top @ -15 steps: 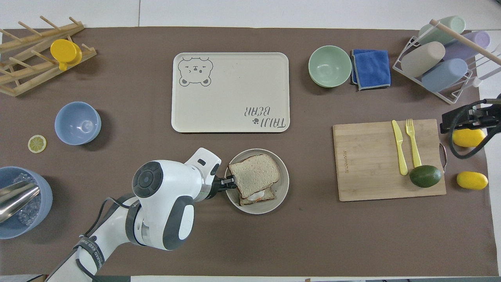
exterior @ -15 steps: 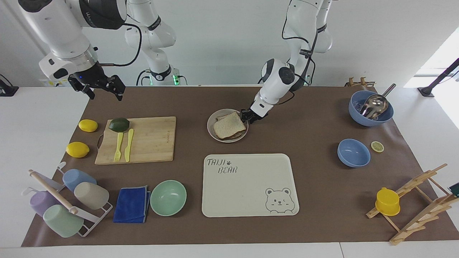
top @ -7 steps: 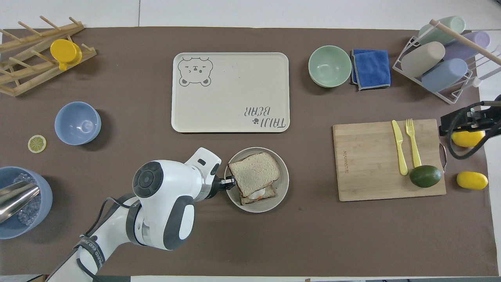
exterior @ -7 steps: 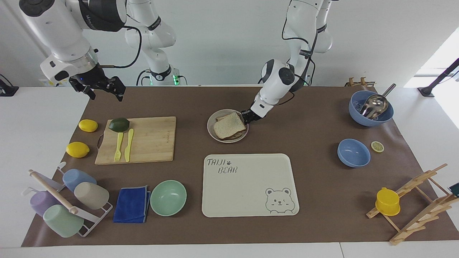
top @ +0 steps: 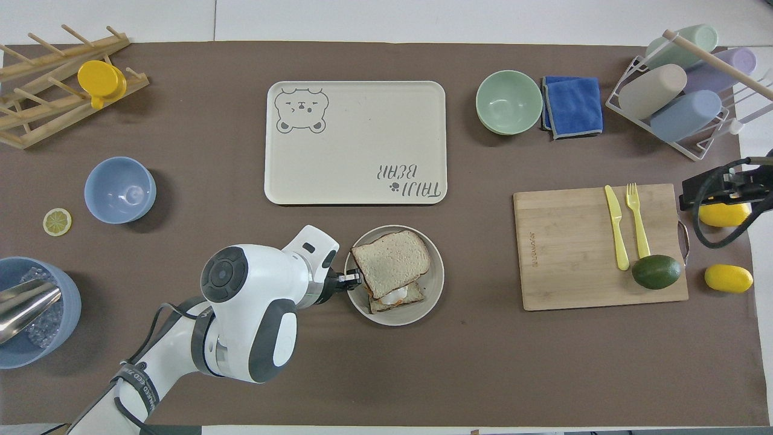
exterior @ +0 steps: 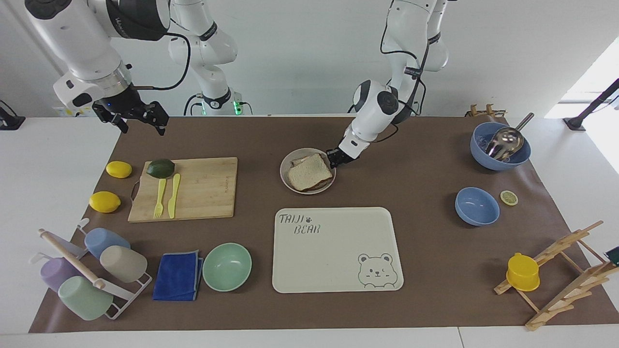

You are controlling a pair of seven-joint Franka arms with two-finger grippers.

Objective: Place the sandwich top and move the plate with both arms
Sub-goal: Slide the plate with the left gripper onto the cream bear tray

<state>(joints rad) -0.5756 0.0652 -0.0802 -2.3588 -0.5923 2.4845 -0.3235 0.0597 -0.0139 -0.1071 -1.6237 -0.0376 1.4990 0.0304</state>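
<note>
In the facing view we see the plate (exterior: 285,180) at the centre of the frame, slightly above the cream tray (exterior: 337,250). The sandwich top (exterior: 309,173) lies on the stack in the plate. The left gripper (exterior: 335,158) sits at the plate's right rim with its fingers clamped on that rim. A second ago those fingers were only partly closed; now they are fully together on the rim, and the plate has barely shifted in the frame. The right gripper (exterior: 140,124) hangs at the upper left, over the brown mat above the cutting board (exterior: 203,188), its fingers spread wide. It has barely moved since the earlier frame and holds nothing.

In the overhead view we find the plate (top: 435,284) just below the tray (top: 356,142), about at the centre. The sandwich top (top: 391,262) rests askew on the lower slice, whose egg peeks out at the bottom edge. The left gripper (top: 352,279) pinches the plate's left rim, fingers closed on it. Compared with the earlier frame, plate and sandwich now sit a touch higher and to the left. The right gripper (top: 718,187) shows at the right edge, over a lemon (top: 723,214), just right of the cutting board (top: 580,248); in this view we cannot tell how its fingers stand.
</note>
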